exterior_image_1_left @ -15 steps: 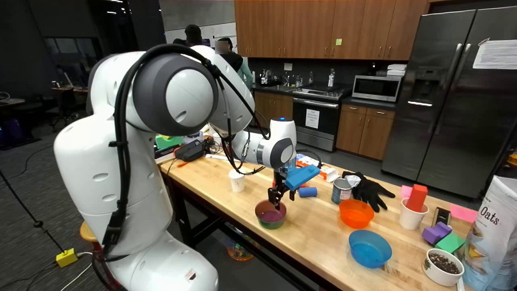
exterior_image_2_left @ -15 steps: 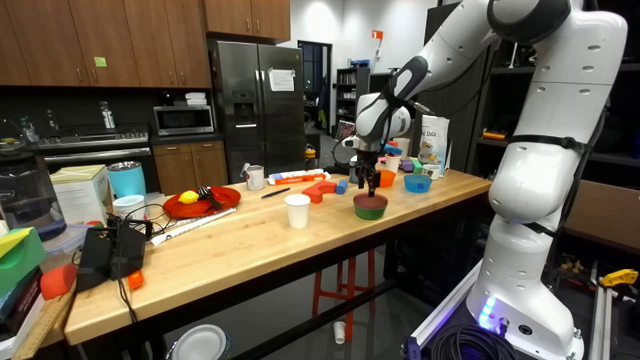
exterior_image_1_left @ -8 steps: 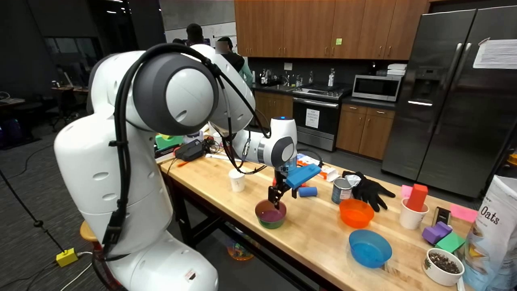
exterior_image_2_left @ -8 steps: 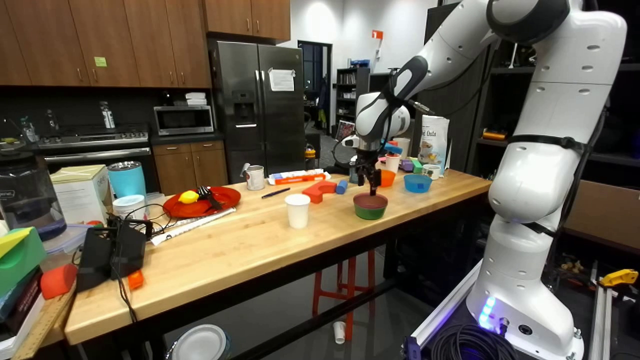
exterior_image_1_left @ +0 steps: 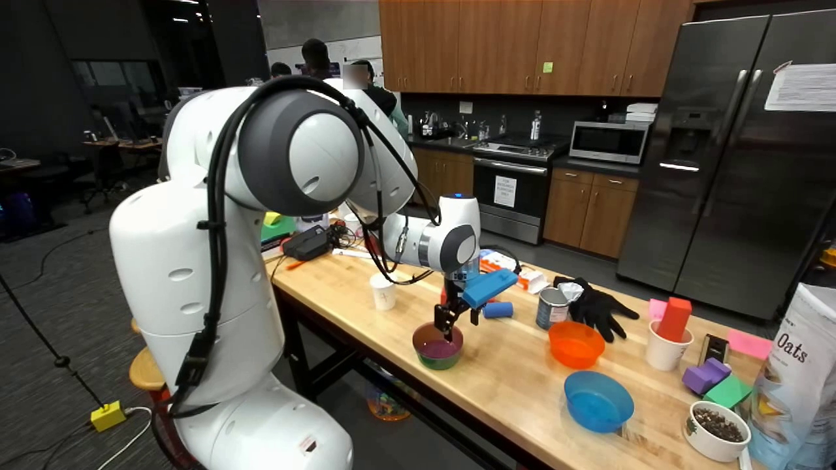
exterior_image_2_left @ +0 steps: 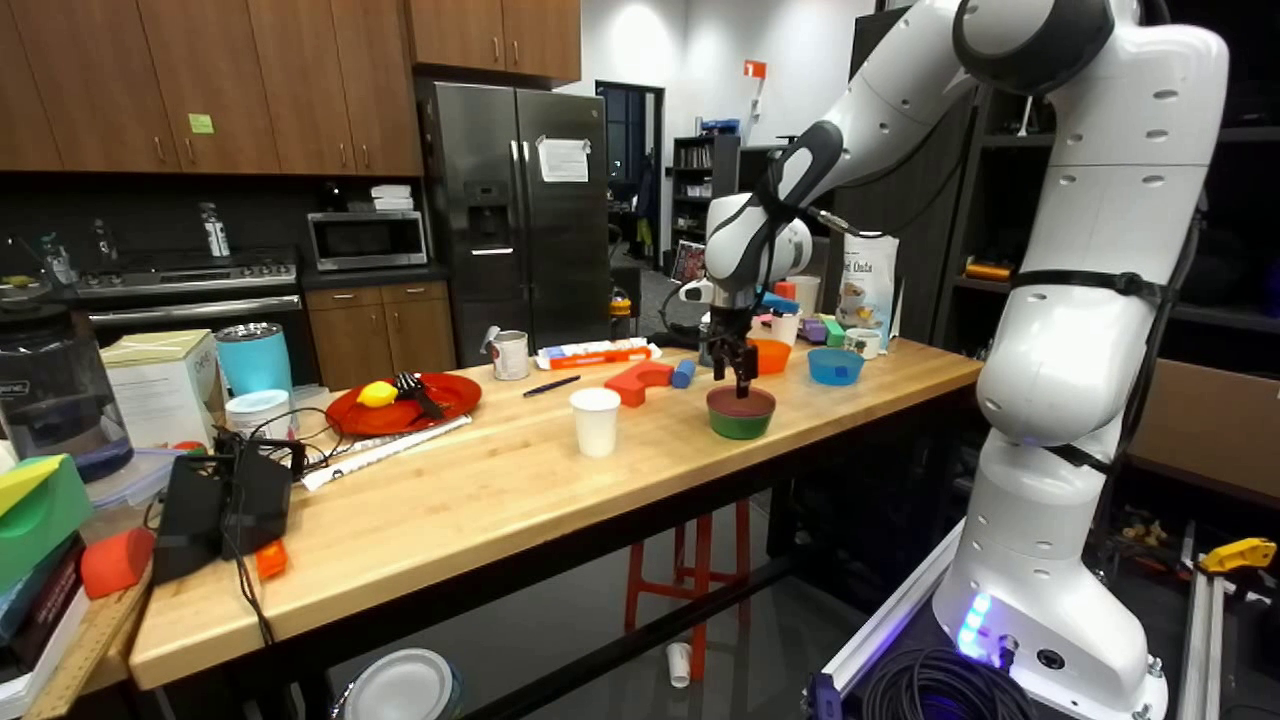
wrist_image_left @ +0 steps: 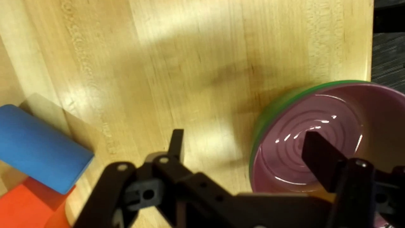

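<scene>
Purple bowl [wrist_image_left: 341,136]: nested upright in a green bowl [exterior_image_2_left: 738,428], whose wall shows around and below it; both stand on the wooden table [exterior_image_2_left: 560,490], near its edge;
Gripper [wrist_image_left: 243,136]: above the purple bowl, pointing down, jaws spread wide apart; in the wrist view one finger reaches over the purple bowl's hollow and the other hangs over bare wood beside it, the rim seen between them; whether either touches the purple bowl, I cannot tell;
Blue cylinder [wrist_image_left: 42,148]: lying on its side, near the purple bowl but apart from it;
Red block [exterior_image_2_left: 637,379]: next to the blue cylinder, a little farther from the purple bowl;
White cup [exterior_image_2_left: 596,425]: upright, left of the purple bowl in both exterior views, a stretch of wood between;
Orange bowl [exterior_image_1_left: 577,346]: right of the purple bowl in an exterior view;
Blue bowl [exterior_image_1_left: 599,401]: also to the right, well apart from the purple bowl in both exterior views;
Tin can [exterior_image_1_left: 552,310]: behind and right of the purple bowl in an exterior view, a black glove [exterior_image_1_left: 597,314] just beside it, farther from the purple bowl;
Red plate [exterior_image_2_left: 350,412]: well left of the purple bowl in an exterior view; a yellow lemon [exterior_image_2_left: 377,394] lies on it.
</scene>
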Controlling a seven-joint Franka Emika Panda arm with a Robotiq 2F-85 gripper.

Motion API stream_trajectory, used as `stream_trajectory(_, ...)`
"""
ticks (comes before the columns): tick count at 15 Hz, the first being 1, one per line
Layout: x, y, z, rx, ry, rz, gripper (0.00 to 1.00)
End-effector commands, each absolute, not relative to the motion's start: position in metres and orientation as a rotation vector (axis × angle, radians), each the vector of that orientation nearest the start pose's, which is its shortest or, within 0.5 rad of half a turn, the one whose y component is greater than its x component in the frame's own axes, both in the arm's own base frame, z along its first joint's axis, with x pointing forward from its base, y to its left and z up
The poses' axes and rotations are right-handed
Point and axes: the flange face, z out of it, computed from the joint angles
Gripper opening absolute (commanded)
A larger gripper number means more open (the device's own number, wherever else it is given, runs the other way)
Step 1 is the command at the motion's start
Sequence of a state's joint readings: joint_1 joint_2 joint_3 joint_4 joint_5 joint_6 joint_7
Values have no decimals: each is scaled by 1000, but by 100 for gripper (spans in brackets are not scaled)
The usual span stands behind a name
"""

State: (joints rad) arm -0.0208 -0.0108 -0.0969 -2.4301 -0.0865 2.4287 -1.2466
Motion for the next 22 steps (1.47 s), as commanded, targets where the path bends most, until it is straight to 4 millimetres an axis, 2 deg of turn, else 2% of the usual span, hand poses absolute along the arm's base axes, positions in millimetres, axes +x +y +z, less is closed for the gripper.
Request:
stream_trajectory(1, 489, -58, 312, -2639, -1784, 58, 65)
stream_trajectory(7, 495, -59, 310, -2631, -1796, 61, 17)
stream_trajectory(9, 497, -59, 310, -2629, -1798, 58, 3)
stream_trajectory(10, 497, -58, 310, -2629, -1798, 56, 0)
stream_trajectory(15, 490, -66, 325, -2672, -1800, 18, 2)
stream_trajectory(18, 476, -80, 340, -2739, -1767, 14, 2)
stream_trajectory(22, 445, -109, 352, -2863, -1663, 14, 2)
